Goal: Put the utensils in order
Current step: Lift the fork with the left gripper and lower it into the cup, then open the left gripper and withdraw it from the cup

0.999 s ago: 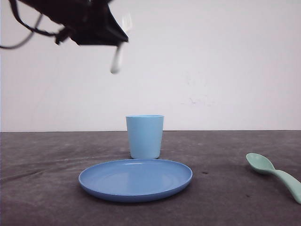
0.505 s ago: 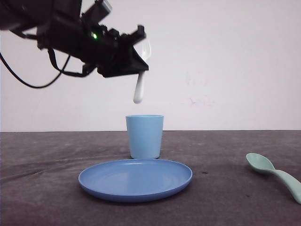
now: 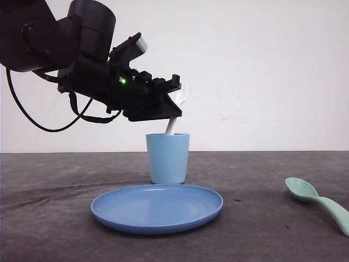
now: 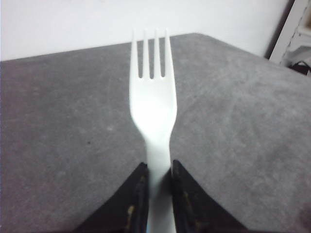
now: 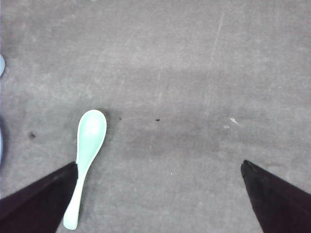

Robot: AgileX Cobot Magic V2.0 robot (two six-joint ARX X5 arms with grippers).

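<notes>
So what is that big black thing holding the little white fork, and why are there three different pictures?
That black thing is a robot's left arm, and it ends in a left gripper that pinches like two fingers. Its jaws are shut on a white fork, tines pointing up. The handle end dips into the top of the blue cup.

The pictures come from three cameras. One looks forward over the dark table and shows the arm, the cup, a round blue plate in front of the cup, and a green spoon lying off to the right.

One camera rides on the left arm's wrist, so it sees the fork very close up between the black jaws.

The last rides on the right arm's wrist. It looks down at the spoon, and the right gripper is wide open, holding nothing.
</notes>
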